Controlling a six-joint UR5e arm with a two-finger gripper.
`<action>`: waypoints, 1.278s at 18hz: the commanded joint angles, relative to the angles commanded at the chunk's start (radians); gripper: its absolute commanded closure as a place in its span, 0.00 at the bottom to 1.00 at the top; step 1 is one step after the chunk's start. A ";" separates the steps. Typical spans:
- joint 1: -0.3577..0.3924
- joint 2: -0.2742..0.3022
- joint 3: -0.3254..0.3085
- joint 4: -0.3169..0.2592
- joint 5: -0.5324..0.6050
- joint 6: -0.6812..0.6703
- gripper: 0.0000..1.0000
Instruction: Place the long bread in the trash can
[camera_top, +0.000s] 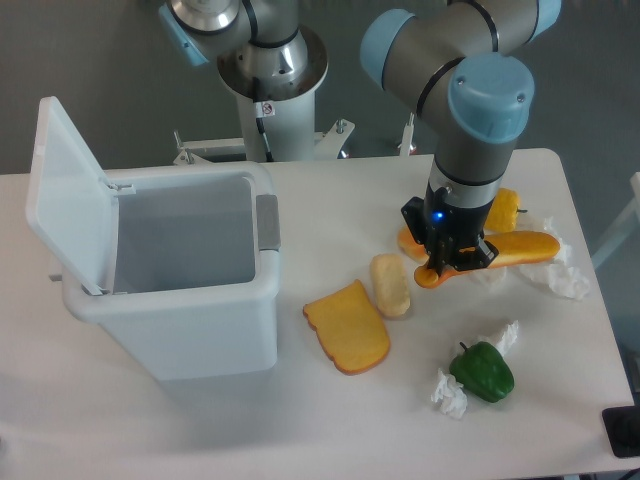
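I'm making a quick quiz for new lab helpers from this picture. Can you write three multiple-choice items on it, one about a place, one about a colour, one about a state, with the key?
1. Where is the long bread?
A. inside the trash can
B. in the claw above the table, right of the pale roll
C. on the floor

2. What colour is the pepper near the front of the table?
A. green
B. red
C. purple

3. How is the lid of the trash can?
A. shut and latched
B. taken off and lying on the table
C. swung open, standing up at the left

Key: 1 B, the long bread is held in the claw, to the right of the pale roll. 2 A, the pepper is plainly green. 3 C, the lid stands upright and the inside of the can shows.
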 joint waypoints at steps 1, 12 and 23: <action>-0.003 0.000 0.000 0.000 0.000 0.000 0.99; 0.000 0.009 0.023 0.000 -0.032 -0.040 0.99; 0.069 0.104 0.037 0.041 -0.326 -0.284 0.98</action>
